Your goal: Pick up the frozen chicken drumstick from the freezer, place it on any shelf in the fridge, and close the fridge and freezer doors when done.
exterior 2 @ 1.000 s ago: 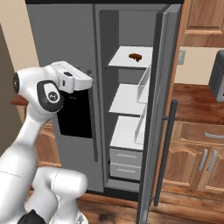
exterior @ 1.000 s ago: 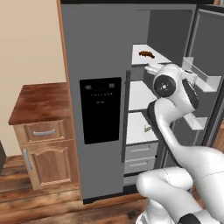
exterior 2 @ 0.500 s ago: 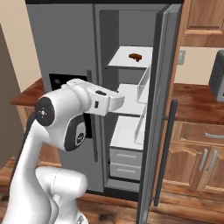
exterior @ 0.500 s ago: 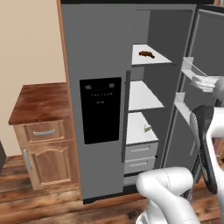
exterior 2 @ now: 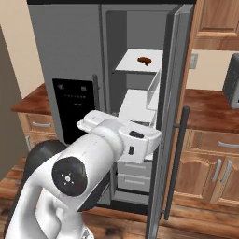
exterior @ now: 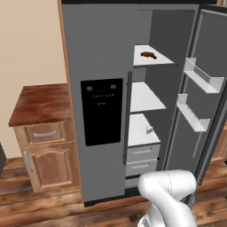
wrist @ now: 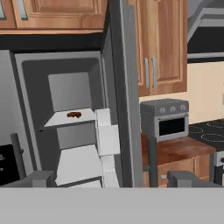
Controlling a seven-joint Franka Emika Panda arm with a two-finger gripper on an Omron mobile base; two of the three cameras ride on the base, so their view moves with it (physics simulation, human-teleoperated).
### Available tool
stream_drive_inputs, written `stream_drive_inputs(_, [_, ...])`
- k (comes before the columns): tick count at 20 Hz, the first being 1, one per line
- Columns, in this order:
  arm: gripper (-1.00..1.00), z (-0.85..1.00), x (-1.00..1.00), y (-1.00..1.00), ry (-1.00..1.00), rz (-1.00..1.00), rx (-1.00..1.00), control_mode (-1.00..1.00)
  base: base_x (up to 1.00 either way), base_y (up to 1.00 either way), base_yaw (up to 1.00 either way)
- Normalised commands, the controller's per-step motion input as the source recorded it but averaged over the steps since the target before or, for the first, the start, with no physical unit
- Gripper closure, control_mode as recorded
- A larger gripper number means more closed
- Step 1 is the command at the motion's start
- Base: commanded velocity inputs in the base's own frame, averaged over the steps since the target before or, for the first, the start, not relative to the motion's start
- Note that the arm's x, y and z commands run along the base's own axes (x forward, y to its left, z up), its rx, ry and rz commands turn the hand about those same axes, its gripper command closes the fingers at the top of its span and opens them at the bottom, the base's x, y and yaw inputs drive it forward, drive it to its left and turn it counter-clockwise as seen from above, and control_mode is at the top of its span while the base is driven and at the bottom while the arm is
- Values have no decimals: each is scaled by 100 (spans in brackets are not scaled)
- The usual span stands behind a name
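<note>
the frozen chicken drumstick (exterior: 148, 55) lies on the top white shelf (exterior: 150, 60) of the wider compartment, the fridge (exterior: 155, 88), which stands open. in the left base view it sits a little back from the shelf's front edge, toward the shelf's middle; in the right base view it shows at the same shelf (exterior 2: 137, 64), near the middle as seen from that side, and in the hand view it is a small brown lump (wrist: 74, 114) on the upper shelf. it rests on the shelf alone, nothing touching it.

so the carrying part of the task looks done: the drumstick is already in the fridge. the freezer door (exterior: 99, 111), the one with the black dispenser panel (exterior: 102, 111), appears shut flat against the unit. the fridge door (exterior: 199, 102), lined with clear-white bins (exterior: 201, 75), is swung wide open, its dark bar handle (exterior 2: 175, 158) facing out in the right base view.

the gripper (wrist: 109, 178) is well apart from the shelves, its fingers spread as wide as they go and holding nothing; between the two dark tips there is only the view of the open fridge and the door edge.

what is left, as i judge it, is to get behind the fridge door and push it closed.
</note>
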Motion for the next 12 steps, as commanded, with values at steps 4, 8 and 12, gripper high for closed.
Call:
stream_drive_inputs(4, [-100,-1,-28,-79,15,9,0,-100,0,0,0])
stream_drive_inputs(8, [-100,-1,3,-58,5,8,1,-100,0,0,0])
stream_drive_inputs(12, [-100,-18,22,-35,6,0,0,-100,0,0,0])
